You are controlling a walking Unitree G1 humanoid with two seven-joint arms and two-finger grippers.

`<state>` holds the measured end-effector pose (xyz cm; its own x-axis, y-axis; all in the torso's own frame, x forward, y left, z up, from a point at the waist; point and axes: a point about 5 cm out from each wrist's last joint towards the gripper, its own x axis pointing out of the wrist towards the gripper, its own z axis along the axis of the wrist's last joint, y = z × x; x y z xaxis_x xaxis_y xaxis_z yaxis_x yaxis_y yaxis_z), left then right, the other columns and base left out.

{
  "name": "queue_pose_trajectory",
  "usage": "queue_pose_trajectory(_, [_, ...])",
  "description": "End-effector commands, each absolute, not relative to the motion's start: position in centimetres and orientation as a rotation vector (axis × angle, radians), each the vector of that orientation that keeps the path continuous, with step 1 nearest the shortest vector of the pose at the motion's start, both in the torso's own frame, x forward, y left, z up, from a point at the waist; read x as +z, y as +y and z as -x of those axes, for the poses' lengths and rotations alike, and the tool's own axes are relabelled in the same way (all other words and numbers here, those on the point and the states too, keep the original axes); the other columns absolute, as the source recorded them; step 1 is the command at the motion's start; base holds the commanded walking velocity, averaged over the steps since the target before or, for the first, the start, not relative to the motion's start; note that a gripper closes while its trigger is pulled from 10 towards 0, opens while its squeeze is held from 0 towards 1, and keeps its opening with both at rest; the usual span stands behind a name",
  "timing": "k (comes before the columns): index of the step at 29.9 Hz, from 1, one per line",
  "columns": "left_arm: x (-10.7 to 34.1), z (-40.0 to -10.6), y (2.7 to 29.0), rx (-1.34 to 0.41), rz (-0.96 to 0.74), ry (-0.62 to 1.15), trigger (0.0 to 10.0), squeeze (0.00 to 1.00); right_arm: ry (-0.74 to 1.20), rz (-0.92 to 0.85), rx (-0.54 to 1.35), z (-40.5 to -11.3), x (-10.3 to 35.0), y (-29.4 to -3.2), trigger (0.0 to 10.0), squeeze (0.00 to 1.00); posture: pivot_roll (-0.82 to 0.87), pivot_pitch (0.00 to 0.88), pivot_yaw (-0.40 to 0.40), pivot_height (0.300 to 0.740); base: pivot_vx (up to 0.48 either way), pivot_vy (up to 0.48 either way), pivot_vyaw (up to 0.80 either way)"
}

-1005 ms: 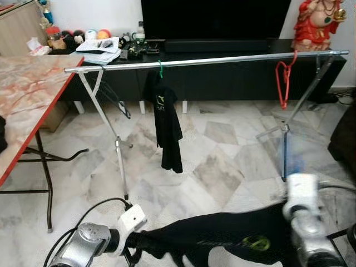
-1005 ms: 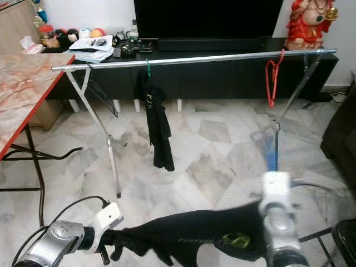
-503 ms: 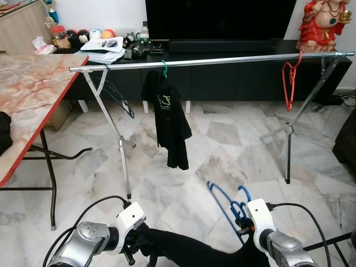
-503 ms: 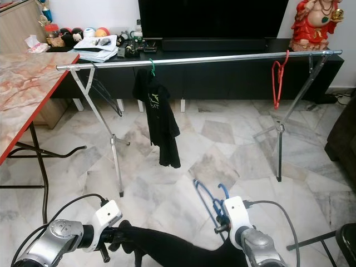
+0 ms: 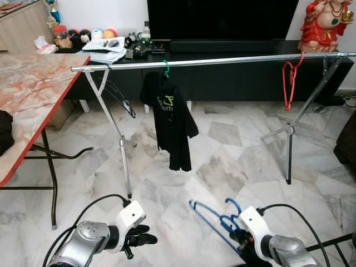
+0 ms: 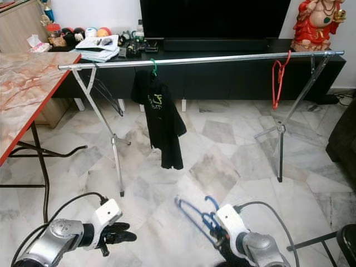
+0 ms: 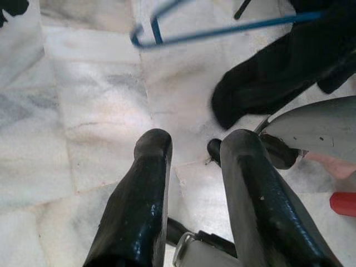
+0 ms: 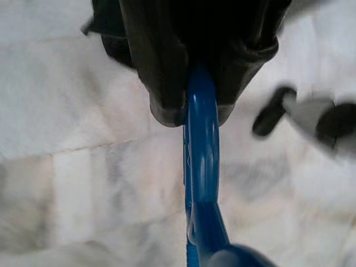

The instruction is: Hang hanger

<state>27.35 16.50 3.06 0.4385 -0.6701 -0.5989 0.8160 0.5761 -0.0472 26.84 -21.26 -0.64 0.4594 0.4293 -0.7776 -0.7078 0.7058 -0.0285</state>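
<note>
The blue hanger is held low over the marble floor, near the bottom of the head views, with its hook beside the right gripper and its thin frame reaching out toward the robot's left. In the right wrist view the 2 black fingers are clamped together on the hanger's thick blue neck. A dark cloth hangs close under that arm, seen in the left wrist view beside the blue wire.

The left gripper hovers low at the robot's left, well apart from the hanger. Its 2 fingers stand apart with bare floor between them, holding nothing.

Ahead, across the floor, a silver drying rack spans the room on crossed legs. On its rail a black T-shirt hangs from a green hanger left of the middle, and a red hanger hangs empty near the right end. A dark wire hanger dangles near the left legs.

Behind the rack runs a long black TV cabinet with a large dark screen above it, papers and small clutter at its left end, and a red and gold figurine at its right end. To the robot's left stands a worktop with a marbled top and red edge on black folding legs.
</note>
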Motion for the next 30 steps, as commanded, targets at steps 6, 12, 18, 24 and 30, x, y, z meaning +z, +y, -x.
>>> queue_pose_trajectory(6, [4.4,-27.4,15.3,-1.064,-0.277,0.566,10.0,0.89,0.784,0.546,0.977,-27.4,1.3,-21.0,10.0,0.0,-0.07,0.077,0.005,0.74,0.0,0.0,0.0])
queue_pose_trajectory(12, [5.3,-27.1,13.5,-1.203,-0.309,0.527,10.0,0.0,0.76,0.774,1.21,-28.1,3.5,-20.5,10.0,0.0,-0.07,0.075,0.002,0.74,0.0,0.0,0.0])
queue_pose_trajectory(18, [6.3,-28.3,12.6,-1.203,-0.327,0.471,10.0,0.0,0.716,0.9,1.32,-29.2,5.6,-19.5,10.0,0.0,-0.08,0.07,-0.003,0.74,0.0,0.0,0.0])
queue_pose_trajectory(24, [7.2,-28.8,11.8,-1.211,-0.301,0.424,10.0,0.0,0.661,0.996,1.371,-30.5,7.8,-18.5,10.0,0.0,-0.09,0.065,-0.011,0.74,0.0,0.0,0.0])
queue_pose_trajectory(30, [7.7,-29.1,11.2,-1.204,-0.268,0.396,10.0,0.0,0.635,1.055,1.359,-31.6,9.1,-17.6,10.0,0.0,-0.09,0.061,-0.017,0.74,0.0,0.0,0.0])
